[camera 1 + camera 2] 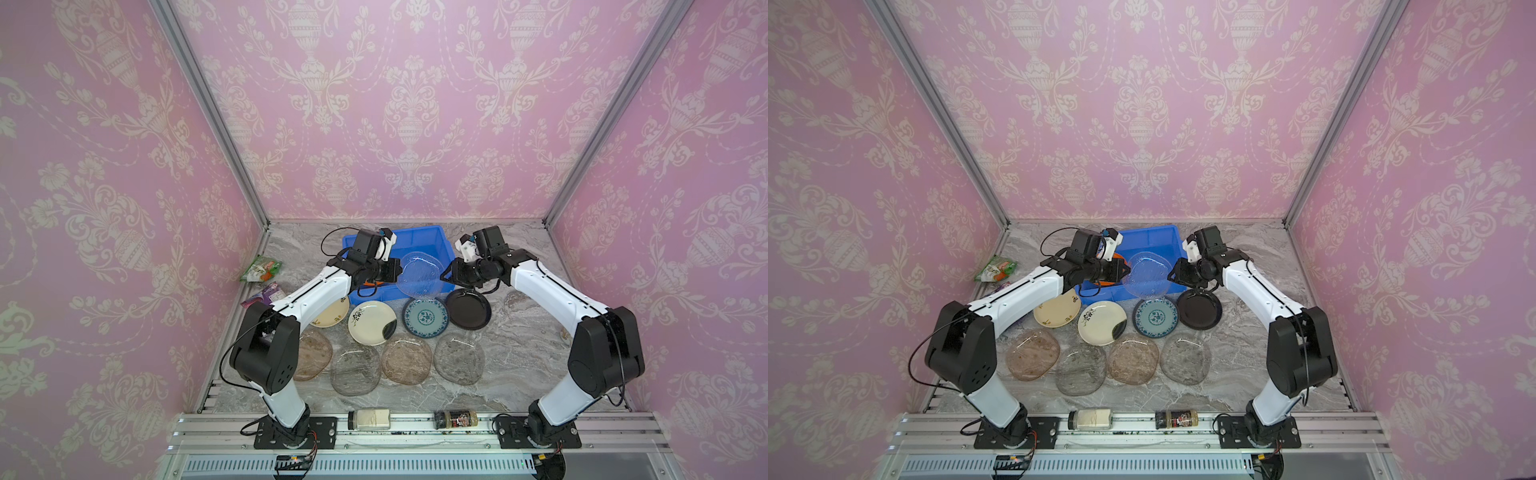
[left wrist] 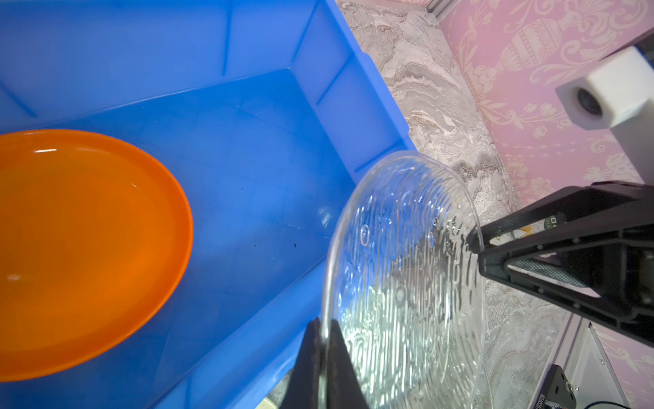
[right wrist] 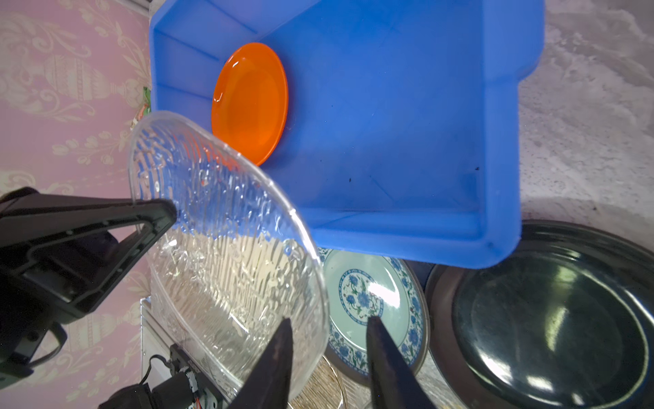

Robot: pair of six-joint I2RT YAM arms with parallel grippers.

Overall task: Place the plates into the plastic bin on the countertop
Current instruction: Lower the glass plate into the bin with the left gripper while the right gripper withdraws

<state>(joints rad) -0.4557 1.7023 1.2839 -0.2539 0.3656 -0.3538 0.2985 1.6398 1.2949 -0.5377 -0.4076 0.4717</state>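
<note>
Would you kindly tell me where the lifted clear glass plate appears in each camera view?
In a top view: the clear glass plate sits centre, over the blue bin's near right corner.
In a top view: the plate is likewise centre, over that corner.
Left wrist: plate in the foreground, beside the bin's corner.
Right wrist: plate in the foreground, overlapping the orange plate's edge.
Shared landmark: the blue bin.

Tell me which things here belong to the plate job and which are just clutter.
Job: blue bin, clear plate, orange plate, black plate, teal plate, two cream plates, four tinted glass plates.
Clutter: two snack packets, two jars.
</note>
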